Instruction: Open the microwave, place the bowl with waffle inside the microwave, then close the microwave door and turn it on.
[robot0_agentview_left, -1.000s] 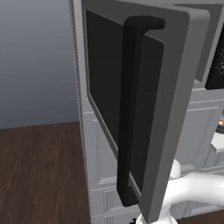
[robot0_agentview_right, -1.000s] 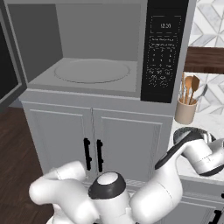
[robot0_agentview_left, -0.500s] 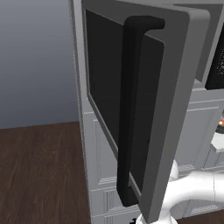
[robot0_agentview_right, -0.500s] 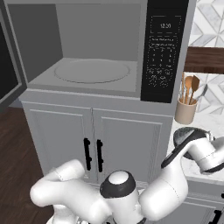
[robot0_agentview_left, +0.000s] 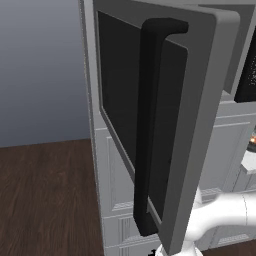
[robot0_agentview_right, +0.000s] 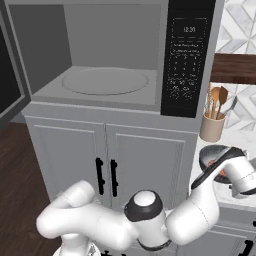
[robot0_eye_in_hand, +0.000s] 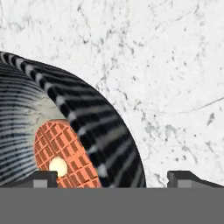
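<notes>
Right base view: your microwave (robot0_agentview_right: 115, 55) stands open up-left of the pincer, door (robot0_agentview_left: 150, 115) swung wide. Bowl (robot0_eye_in_hand: 65, 127) with waffle (robot0_eye_in_hand: 61, 159) sits on the counter (robot0_eye_in_hand: 166, 65) just under your pincer (robot0_eye_in_hand: 111, 177), jaws spread wide, gripping nothing.

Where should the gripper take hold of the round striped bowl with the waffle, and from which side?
Grip the rim of the round dark striped bowl, coming straight down from above, one finger inside and one outside. It sits upright on the white marble counter, and its thin raised wall is likely the only edge the open gripper can span.
</notes>
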